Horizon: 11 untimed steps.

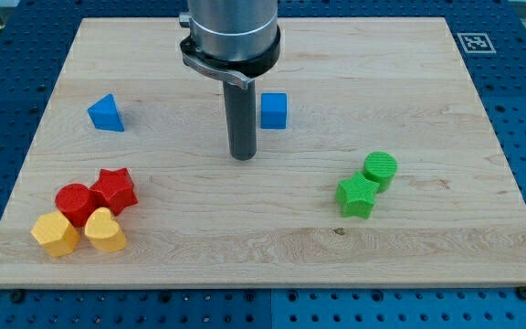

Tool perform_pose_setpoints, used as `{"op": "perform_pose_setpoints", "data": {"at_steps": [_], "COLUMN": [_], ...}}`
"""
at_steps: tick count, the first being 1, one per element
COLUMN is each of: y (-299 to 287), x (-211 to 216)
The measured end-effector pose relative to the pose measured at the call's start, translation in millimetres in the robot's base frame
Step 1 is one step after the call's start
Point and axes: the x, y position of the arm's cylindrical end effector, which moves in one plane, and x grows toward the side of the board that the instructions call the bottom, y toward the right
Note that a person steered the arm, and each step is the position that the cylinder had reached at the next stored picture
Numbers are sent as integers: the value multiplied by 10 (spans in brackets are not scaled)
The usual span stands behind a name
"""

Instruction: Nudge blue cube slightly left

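Observation:
The blue cube (274, 111) sits on the wooden board (263, 238) near the view's upper middle. My tip (243, 156) rests on the board just left of the cube and below it, a short gap apart, not touching. The rod rises from the tip to the arm's grey body at the view's top.
A blue triangular block (106, 113) lies at the view's left. A red cylinder (75, 203), red star (114, 190), yellow hexagon (55, 235) and yellow heart (105, 230) cluster at the lower left. A green cylinder (380, 169) and green star (357, 196) sit at the right.

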Motion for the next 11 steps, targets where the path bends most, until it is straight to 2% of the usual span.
{"op": "perform_pose_setpoints", "data": {"at_steps": [2, 6, 7, 8, 9, 11], "y": [-51, -144, -106, 464, 1073, 1208], "x": [-94, -827, -1296, -1317, -1015, -778]}}
